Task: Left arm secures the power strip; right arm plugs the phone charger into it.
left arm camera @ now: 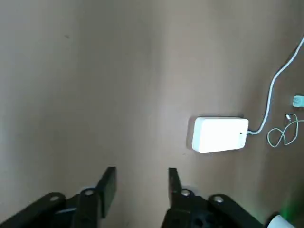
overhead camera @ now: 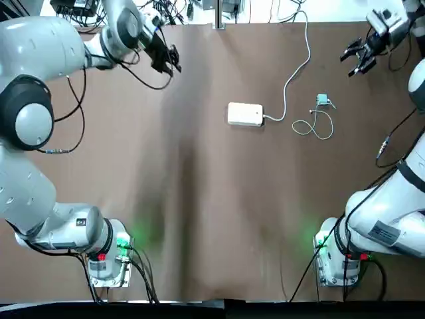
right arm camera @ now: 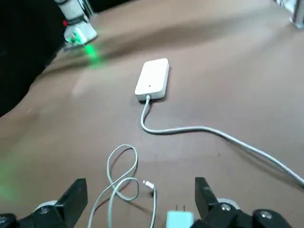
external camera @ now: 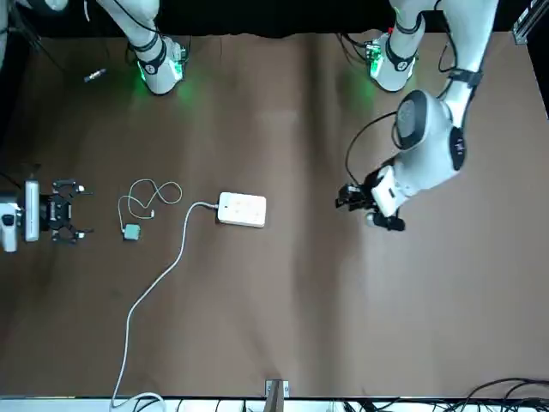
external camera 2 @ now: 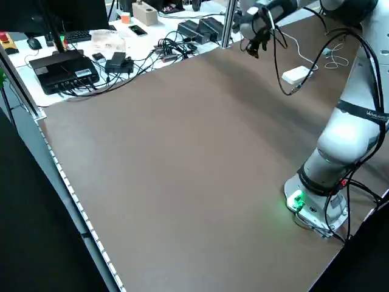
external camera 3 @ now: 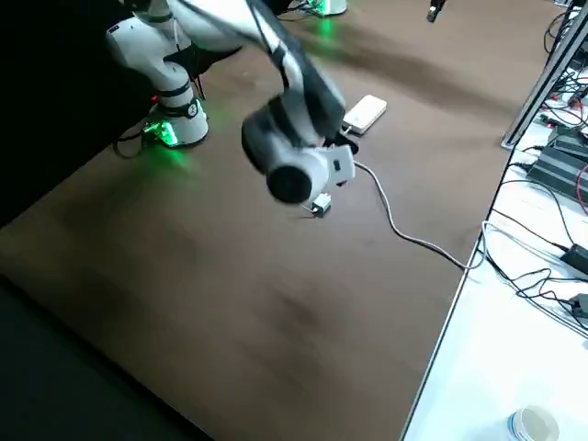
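we see the power strip (overhead camera: 245, 114) and phone charger (overhead camera: 323, 100) lying loose toward the table's (overhead camera: 219, 219) far edge, perhaps spaced for both arms; the left jaws (overhead camera: 171, 61) and right jaws (overhead camera: 358, 56) hang apart on either side of the strip and charger, gripping nothing.

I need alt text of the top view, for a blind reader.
A white power strip and a teal phone charger lie apart on a brown table; the robot's left tool and right tool are open, away from both.

Gripper: left fingers (left arm camera: 109, 192) held wide apart
Power strip (left arm camera: 220, 135): laid flat, cord (left arm camera: 270, 92) attached
Charger (left arm camera: 298, 101): partly seen beside that cord
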Motion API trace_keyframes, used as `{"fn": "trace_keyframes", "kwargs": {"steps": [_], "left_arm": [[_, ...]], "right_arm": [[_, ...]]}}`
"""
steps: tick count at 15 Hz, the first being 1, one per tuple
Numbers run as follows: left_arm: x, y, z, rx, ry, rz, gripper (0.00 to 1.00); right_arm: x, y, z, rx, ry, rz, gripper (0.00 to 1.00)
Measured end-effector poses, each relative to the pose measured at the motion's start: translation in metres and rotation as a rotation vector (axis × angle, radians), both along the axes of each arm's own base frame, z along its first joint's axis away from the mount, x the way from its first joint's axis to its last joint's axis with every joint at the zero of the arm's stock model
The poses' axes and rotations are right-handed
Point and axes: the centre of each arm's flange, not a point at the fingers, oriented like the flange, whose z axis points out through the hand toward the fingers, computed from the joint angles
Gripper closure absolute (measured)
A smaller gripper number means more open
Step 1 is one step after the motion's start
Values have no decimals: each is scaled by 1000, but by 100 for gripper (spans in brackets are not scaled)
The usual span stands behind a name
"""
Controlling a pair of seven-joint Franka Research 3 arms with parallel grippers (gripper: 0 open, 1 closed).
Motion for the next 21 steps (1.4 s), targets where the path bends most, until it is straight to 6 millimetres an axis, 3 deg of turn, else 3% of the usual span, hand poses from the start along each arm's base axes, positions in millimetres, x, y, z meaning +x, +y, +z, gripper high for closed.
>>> {"fn": "trace_keyframes", "kwargs": {"steps": [3,5,6,11,12,17,21], "left_arm": [[-15,-31,-22,-41,11,2,74],[-21,-50,-31,-66,7,7,93],[-23,-59,-38,-74,-6,13,95],[-40,-100,-88,-113,-31,61,99],[-46,-111,-104,-123,-48,80,99],[-61,-140,-128,-154,-76,109,99],[-75,-187,-137,-193,-124,122,99]], "right_arm": [[-8,-8,-56,92,7,5,0],[-15,-12,-81,145,5,-14,0],[-19,-14,-90,175,-10,-25,0],[-38,-28,-120,277,-151,-69,0],[-44,-25,-136,311,-172,-81,0],[-52,-17,-178,383,-201,-131,0],[-57,-14,-203,404,-200,-156,0]]}}
